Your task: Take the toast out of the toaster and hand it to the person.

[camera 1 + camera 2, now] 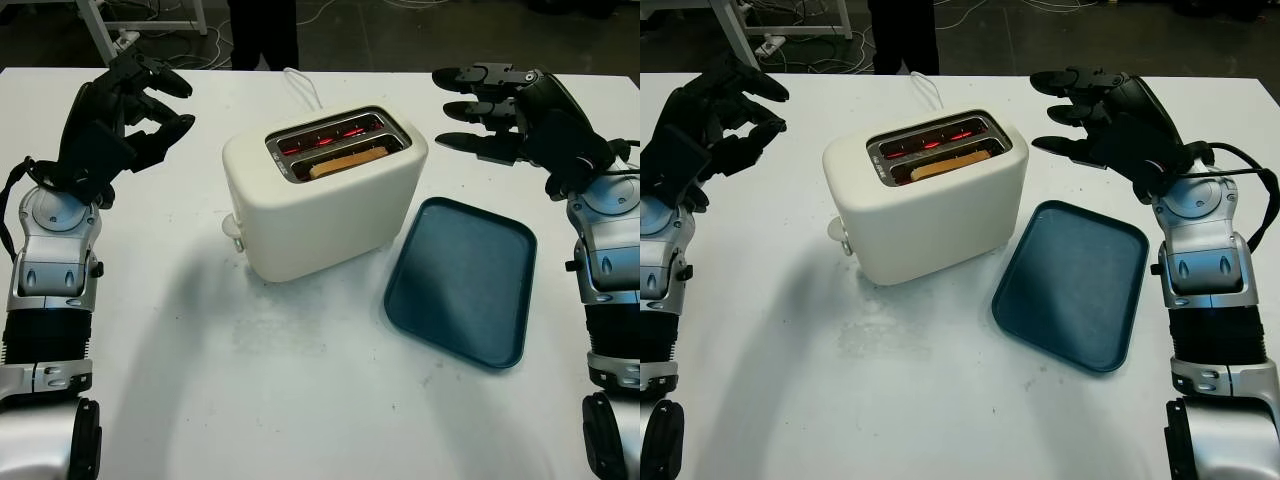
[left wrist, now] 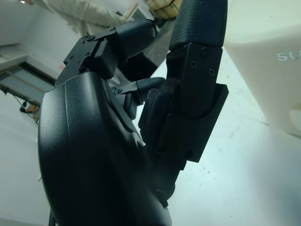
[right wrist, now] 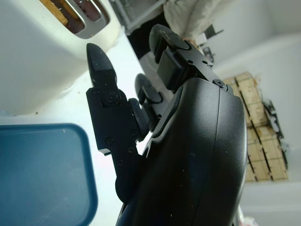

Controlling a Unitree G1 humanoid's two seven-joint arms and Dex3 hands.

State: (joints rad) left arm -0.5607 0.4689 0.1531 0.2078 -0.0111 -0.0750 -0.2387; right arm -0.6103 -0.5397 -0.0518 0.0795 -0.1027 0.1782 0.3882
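Cream two-slot toaster (image 1: 325,195) at the centre of the white table (image 1: 250,400), both slots glowing red inside. One slice of toast (image 1: 348,158) sits in the nearer slot, its brown top edge just below the slot rim. A white power cord (image 1: 303,86) runs from the toaster toward the far edge. A dark blue tray (image 1: 462,280) lies just right of the toaster, bare.

Progress: the task appears to be at its start. The toast is not yet lifted, neither hand touches the toaster, and the whole of the extraction and the handover is left to do. A person in dark trousers (image 1: 263,30) stands beyond the far edge of the table, behind the toaster; no reaching hand of theirs is visible.

Right hand (image 1: 490,105): raised over the far right of the table, holding nothing, fingers extended and pointing left toward the toaster top. The toast lies to its left and slightly nearer, apart from the fingertips.

Left hand (image 1: 130,110): raised over the far left of the table, holding nothing, fingers loosely bent. The toast lies well to its right, across the toaster body
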